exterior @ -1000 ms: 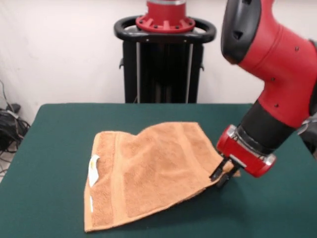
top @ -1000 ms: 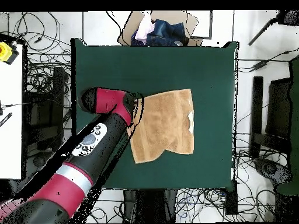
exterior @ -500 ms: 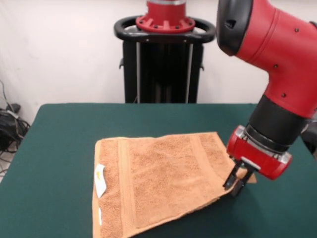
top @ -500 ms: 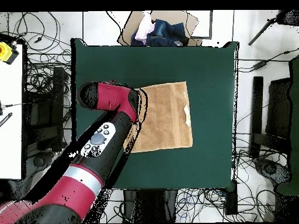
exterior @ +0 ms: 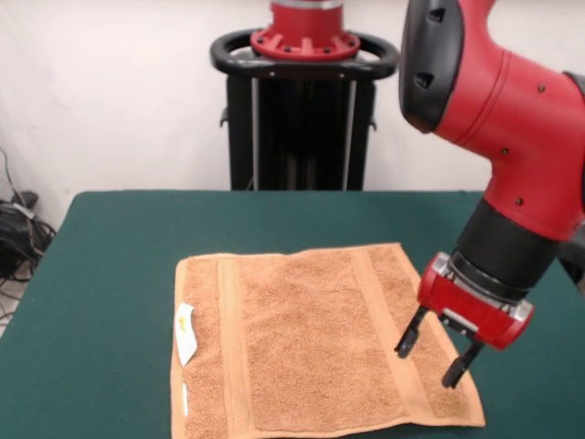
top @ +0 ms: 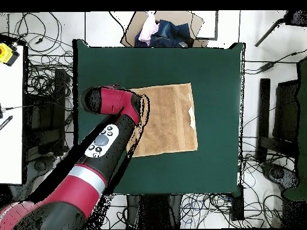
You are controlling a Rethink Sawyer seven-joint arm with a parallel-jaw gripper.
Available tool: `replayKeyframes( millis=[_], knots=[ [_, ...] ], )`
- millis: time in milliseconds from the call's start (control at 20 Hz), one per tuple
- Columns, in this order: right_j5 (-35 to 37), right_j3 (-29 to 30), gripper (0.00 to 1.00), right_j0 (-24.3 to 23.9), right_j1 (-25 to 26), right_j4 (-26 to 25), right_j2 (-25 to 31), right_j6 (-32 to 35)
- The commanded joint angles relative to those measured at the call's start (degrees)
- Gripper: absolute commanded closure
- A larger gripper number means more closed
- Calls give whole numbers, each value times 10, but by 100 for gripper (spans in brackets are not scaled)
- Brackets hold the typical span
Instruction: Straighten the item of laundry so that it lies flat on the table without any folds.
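Front view: orange-tan rectangular terry-cloth towel point(exterior: 311, 347) spread flat on the dark green felt-covered surface point(exterior: 110, 274), woven border bands running across it near both short ends, small white label point(exterior: 186, 333) at its left short edge. Black two-finger claw point(exterior: 436, 358) on the red and black arm point(exterior: 498, 155) hangs over the towel's right end, just above the right border band; fingers spread apart, released, nothing between them. Fingertips look just clear of the cloth, though contact is hard to judge. Near-right corner of the towel lies just below and right of the claw.

Overhead view: claw itself hidden under the red wrist point(top: 114, 103), so its state can't be read here. This view shows the full outline instead: towel point(top: 165, 120) is a clean rectangle, roughly mid-surface, well in from every surface edge point(top: 216, 173), with its left part covered by the arm. Label point(top: 192, 115) shows as a pale spot on the towel's right edge, the end opposite the arm. Arm crosses the surface's bottom-left corner area diagonally. Also only here: an open cardboard box of dark and pale clothes point(top: 163, 31) beyond the surface's top edge, cables point(top: 264, 60) on the floor all round.

Front view alone shows the open fingers and the towel's pile and bands.
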Motion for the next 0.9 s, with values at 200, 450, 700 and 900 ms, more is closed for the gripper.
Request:
replayKeyframes(
  millis=[200, 450, 700, 900],
  knots=[
    [-13, 10, 0, -4, 21, -10, 80, 80],
    [-25, 36, 0, -21, -9, -19, 101, 47],
    [-148, 197, 0, -144, -143, -98, 209, -86],
    [-187, 305, 0, -296, -227, -216, 302, -193]
  ],
)
